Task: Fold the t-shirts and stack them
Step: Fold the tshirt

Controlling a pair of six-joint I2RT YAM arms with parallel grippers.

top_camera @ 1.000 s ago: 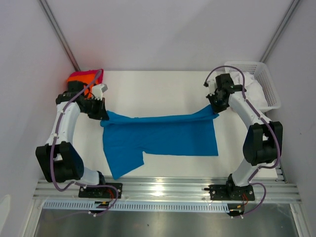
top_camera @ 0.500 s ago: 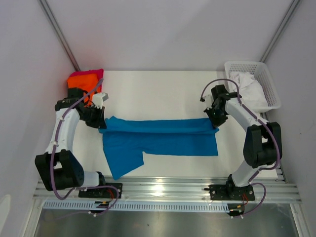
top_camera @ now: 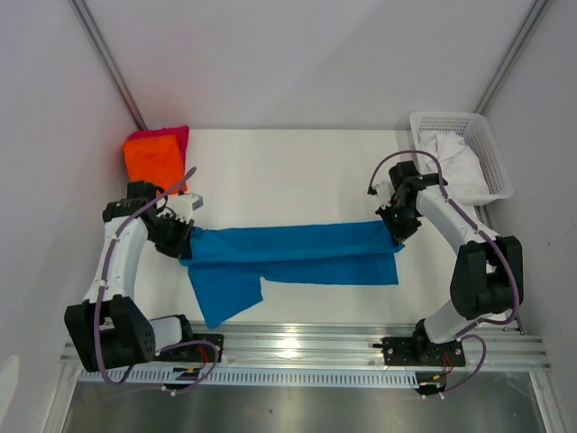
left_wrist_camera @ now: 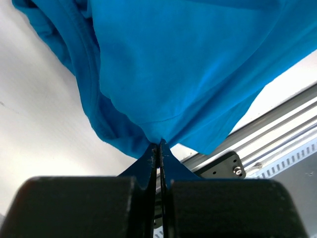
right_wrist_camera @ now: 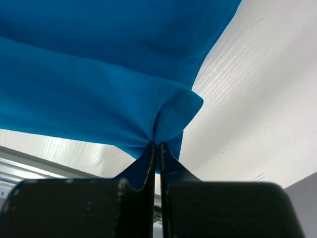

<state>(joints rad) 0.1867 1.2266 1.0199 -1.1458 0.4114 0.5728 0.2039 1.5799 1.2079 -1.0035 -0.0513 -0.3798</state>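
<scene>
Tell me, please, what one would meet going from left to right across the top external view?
Folded orange cloth t-shirt → left arm's black fingers → bright blue cloth t-shirt → right arm's black fingers → white plastic lattice basket.

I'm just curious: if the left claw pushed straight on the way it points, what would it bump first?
The blue t-shirt: the left gripper pinches its edge, with cloth bunched right ahead. Beyond it, probably the table.

Bright, even light from above. The metal rail (top_camera: 287, 341) glares at 6 o'clock. Up close the blue t-shirt (left_wrist_camera: 188, 64) looks sharp.
</scene>
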